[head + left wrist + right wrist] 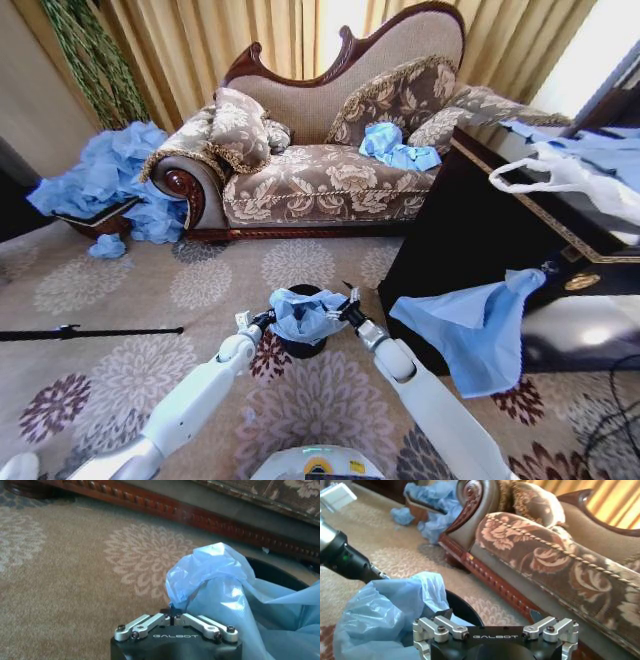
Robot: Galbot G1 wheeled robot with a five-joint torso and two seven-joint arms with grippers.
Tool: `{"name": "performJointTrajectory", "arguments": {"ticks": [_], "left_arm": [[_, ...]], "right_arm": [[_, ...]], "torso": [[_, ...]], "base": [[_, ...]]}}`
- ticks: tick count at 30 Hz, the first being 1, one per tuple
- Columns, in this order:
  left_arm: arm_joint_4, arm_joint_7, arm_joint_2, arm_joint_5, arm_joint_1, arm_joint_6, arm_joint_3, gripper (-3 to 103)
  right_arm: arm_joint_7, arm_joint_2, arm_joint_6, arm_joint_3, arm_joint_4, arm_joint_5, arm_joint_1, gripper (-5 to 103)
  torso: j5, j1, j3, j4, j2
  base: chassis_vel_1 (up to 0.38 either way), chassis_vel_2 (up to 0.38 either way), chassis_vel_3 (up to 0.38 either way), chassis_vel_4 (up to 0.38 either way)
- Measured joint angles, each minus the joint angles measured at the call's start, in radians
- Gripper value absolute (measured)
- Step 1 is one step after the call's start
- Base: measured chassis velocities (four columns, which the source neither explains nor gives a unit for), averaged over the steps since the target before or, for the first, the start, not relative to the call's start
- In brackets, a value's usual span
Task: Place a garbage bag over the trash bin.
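Observation:
The small black trash bin (303,345) stands on the carpet just in front of me, its rim (466,609) dark beside the sofa base. A crumpled light-blue garbage bag (303,313) sits bunched on top of the bin. My left gripper (262,321) is at the bag's left edge, and in the left wrist view this gripper (172,617) is shut on a fold of the bag (215,583). My right gripper (346,307) is at the bag's right edge. In the right wrist view that gripper (489,615) is open over the rim, beside the bag (390,607).
A floral sofa (330,170) stands behind the bin, with a blue bag (395,148) on its seat. A heap of blue bags (110,180) lies at the left. A dark cabinet (470,240) at the right carries a white handled bag (570,175) and a hanging blue bag (480,330). A black rod (90,332) lies on the floor.

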Motion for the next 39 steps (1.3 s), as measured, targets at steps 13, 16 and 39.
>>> {"name": "performJointTrajectory", "arguments": {"ticks": [13,16,39], "left_arm": [[-0.011,0.012,-0.016,0.024,0.027,-0.004,-0.020,0],[-0.012,0.014,-0.025,0.029,0.032,-0.006,-0.026,0],[-0.028,0.024,-0.018,0.031,0.040,-0.018,-0.030,0]], "right_arm": [[-0.133,-0.026,0.005,-0.183,-0.149,0.037,0.203,99],[-0.139,-0.016,0.027,-0.206,-0.190,0.015,0.237,99],[-0.226,0.024,0.048,-0.265,-0.307,-0.009,0.327,36]], "torso": [[0.0001,0.000,0.000,-0.0002,0.000],[0.0003,0.000,0.000,0.0005,0.000],[0.0001,0.000,0.000,-0.0001,0.000]], "base": [[0.000,0.000,0.000,0.000],[0.000,0.000,0.000,0.000],[0.000,0.000,0.000,0.000]]}}
